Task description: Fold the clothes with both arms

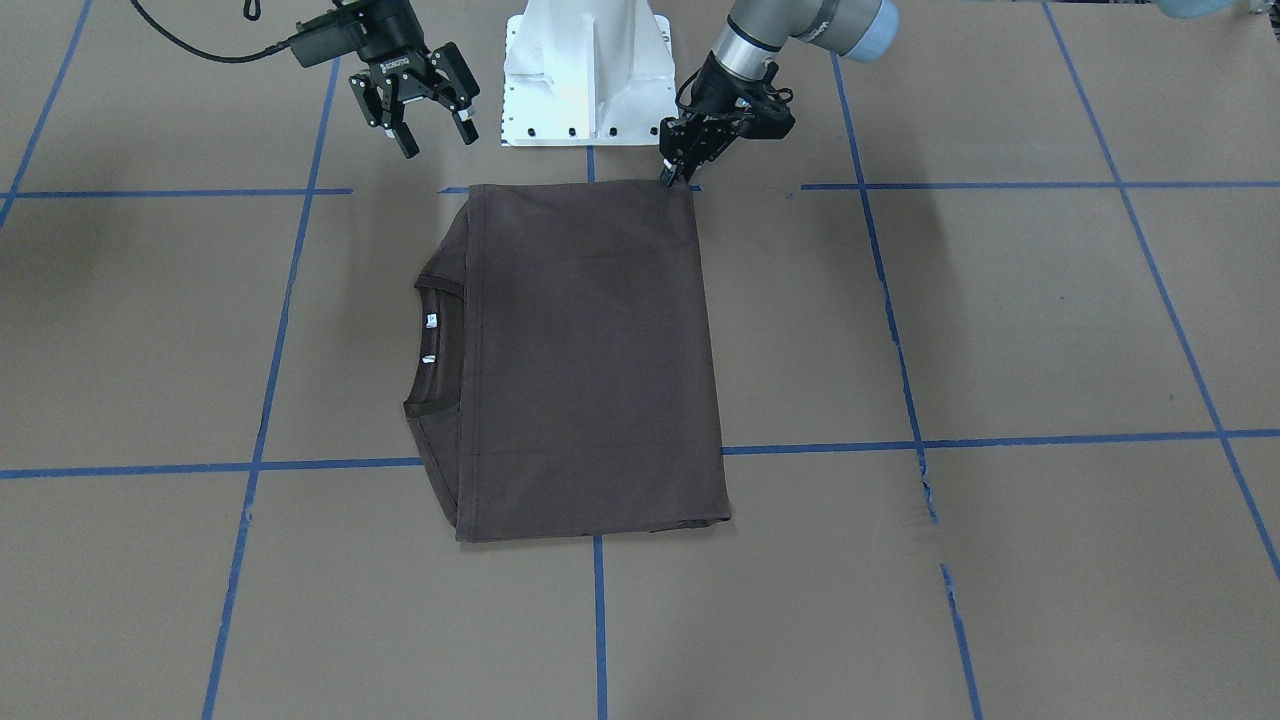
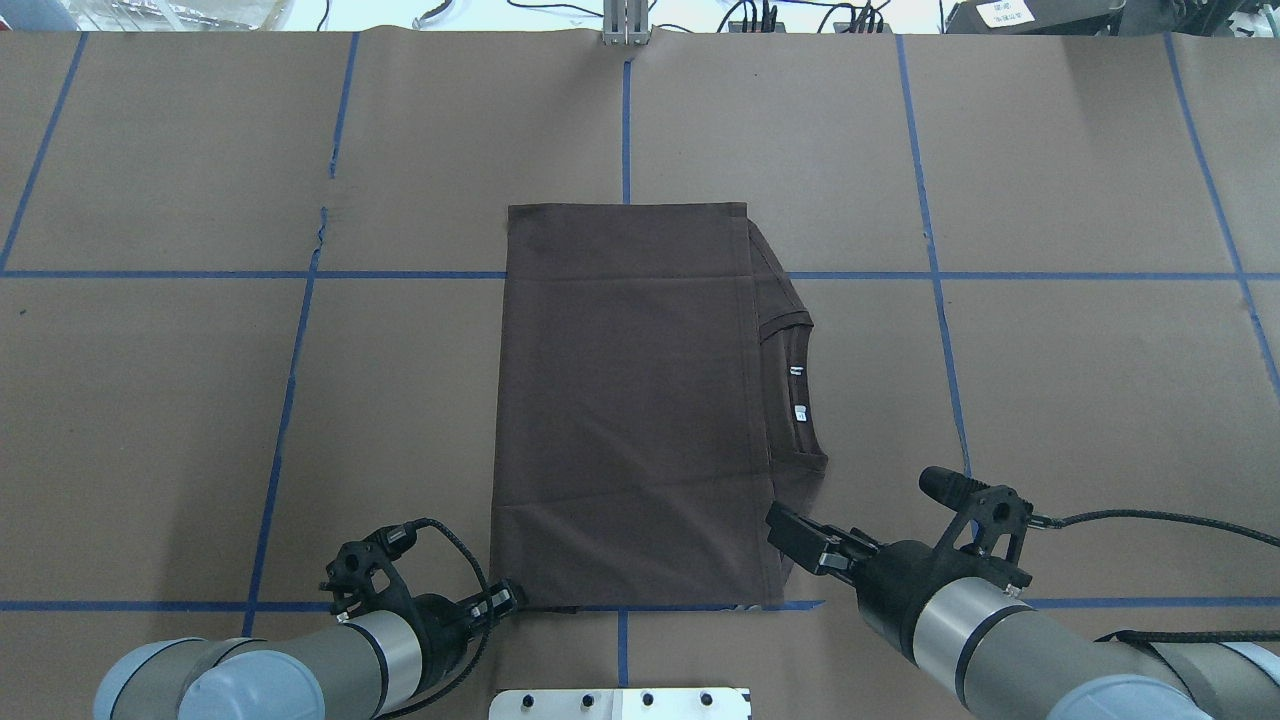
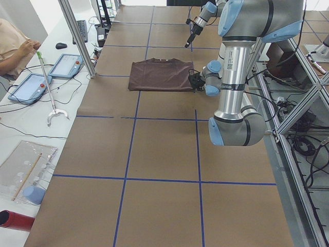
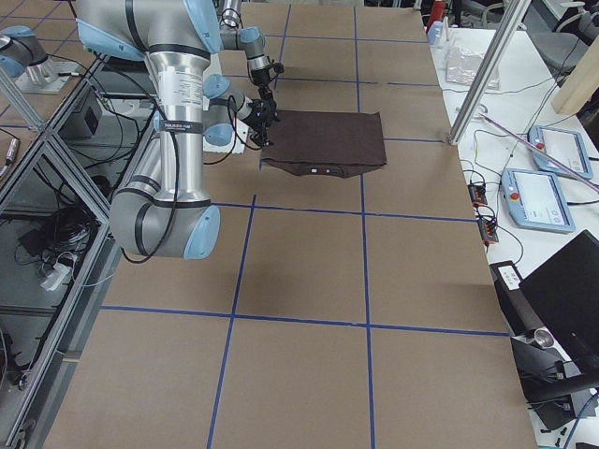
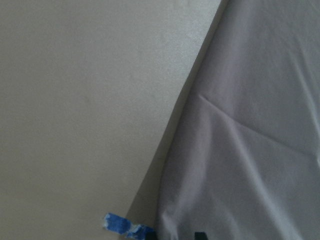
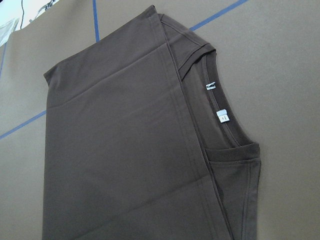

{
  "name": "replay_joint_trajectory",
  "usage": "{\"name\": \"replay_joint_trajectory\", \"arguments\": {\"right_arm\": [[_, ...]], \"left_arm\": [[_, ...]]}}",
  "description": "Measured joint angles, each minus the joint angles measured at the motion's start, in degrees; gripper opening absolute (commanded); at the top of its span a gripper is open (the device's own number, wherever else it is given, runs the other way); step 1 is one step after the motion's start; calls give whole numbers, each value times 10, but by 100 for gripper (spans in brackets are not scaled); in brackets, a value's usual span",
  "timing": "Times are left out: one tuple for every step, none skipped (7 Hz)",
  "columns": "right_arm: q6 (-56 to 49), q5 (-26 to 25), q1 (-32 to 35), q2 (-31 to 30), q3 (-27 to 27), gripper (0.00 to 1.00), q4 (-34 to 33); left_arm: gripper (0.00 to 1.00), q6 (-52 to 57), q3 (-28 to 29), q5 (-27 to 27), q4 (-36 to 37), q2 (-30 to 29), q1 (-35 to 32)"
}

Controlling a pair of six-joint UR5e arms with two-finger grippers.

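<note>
The dark brown T-shirt (image 1: 590, 360) (image 2: 630, 400) lies flat on the table, folded into a rectangle. Its collar (image 1: 430, 345) and white neck labels (image 6: 222, 116) stick out on my right side. My left gripper (image 1: 668, 178) (image 2: 508, 592) is down at the shirt's near-left corner, fingers closing on the cloth edge. The left wrist view shows that shirt edge (image 5: 260, 125) and bare table close up. My right gripper (image 1: 438, 142) (image 2: 785, 530) hovers open above the table beside the near-right corner, holding nothing.
The white pedestal base (image 1: 585, 75) stands just behind the shirt's near edge. Blue tape lines (image 1: 260, 430) grid the brown paper table cover, with some gaps in the lines. A person sits by tablets (image 3: 31, 85) beyond the table's far side.
</note>
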Motion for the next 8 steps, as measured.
{"name": "replay_joint_trajectory", "arguments": {"right_arm": [[0, 0, 0, 0, 0, 100, 0], [0, 0, 0, 0, 0, 100, 0], [2, 0, 0, 2, -2, 99, -1], [18, -1, -1, 8, -5, 97, -9], [49, -2, -1, 14, -6, 96, -34], [82, -1, -2, 26, -7, 93, -82], [112, 0, -3, 50, -14, 89, -140], [138, 1, -3, 79, -30, 85, -184]], "left_arm": [[0, 0, 1, 0, 0, 1, -1], [0, 0, 2, 0, 0, 2, -2], [0, 1, 2, 0, 0, 2, -2], [0, 1, 2, 0, 1, 2, -2], [0, 1, 1, 0, 1, 2, -2], [0, 1, 0, 0, 1, 2, -2], [0, 1, -1, 0, 1, 1, -2], [0, 1, -2, 0, 1, 1, -2]]}}
